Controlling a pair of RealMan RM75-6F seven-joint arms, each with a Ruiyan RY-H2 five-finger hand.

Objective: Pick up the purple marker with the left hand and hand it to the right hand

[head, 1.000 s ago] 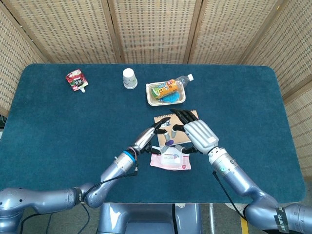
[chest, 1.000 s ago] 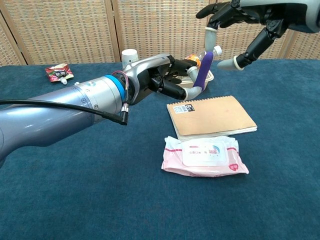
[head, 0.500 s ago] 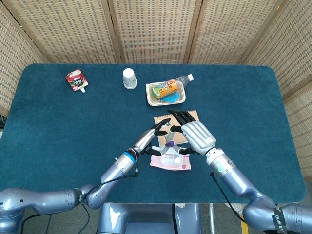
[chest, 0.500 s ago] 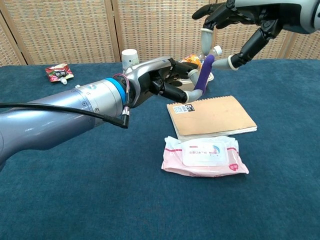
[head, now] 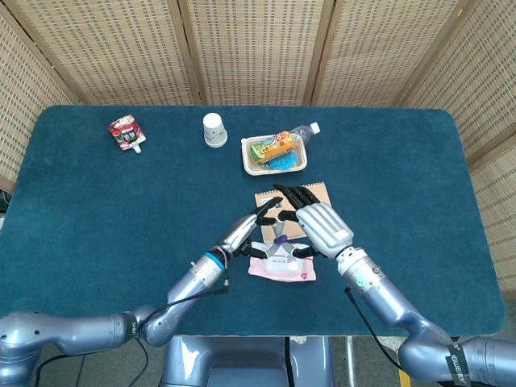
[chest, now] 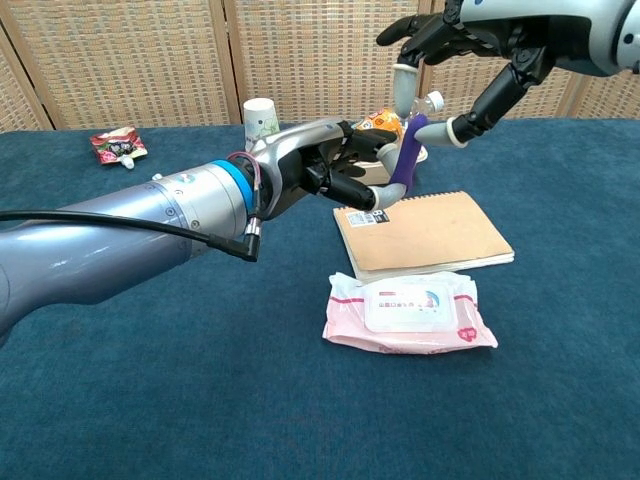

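The purple marker (chest: pixel 405 160) stands nearly upright above the table, gripped at its lower end by my left hand (chest: pixel 325 172). My right hand (chest: pixel 470 45) hovers over the marker's top with its fingers spread, one fingertip (chest: pixel 402 78) to the left of the tip and the thumb (chest: pixel 448 130) to its right. No finger of that hand closes on the marker. In the head view my left hand (head: pixel 251 222) and right hand (head: pixel 316 224) meet over the wipes pack, with only a small part of the marker (head: pixel 279 239) showing between them.
A brown notebook (chest: pixel 430 232) and a pink wipes pack (chest: pixel 410 312) lie under the hands. Farther back stand a paper cup (head: pixel 214 129), a tray (head: pixel 245 158) of snacks with a bottle (head: pixel 305 132) lying in it, and a red pouch (head: pixel 126 133).
My right hand has moved left and closer, so its fingers now bracket the marker's top. My left hand has shifted slightly, still holding the marker.
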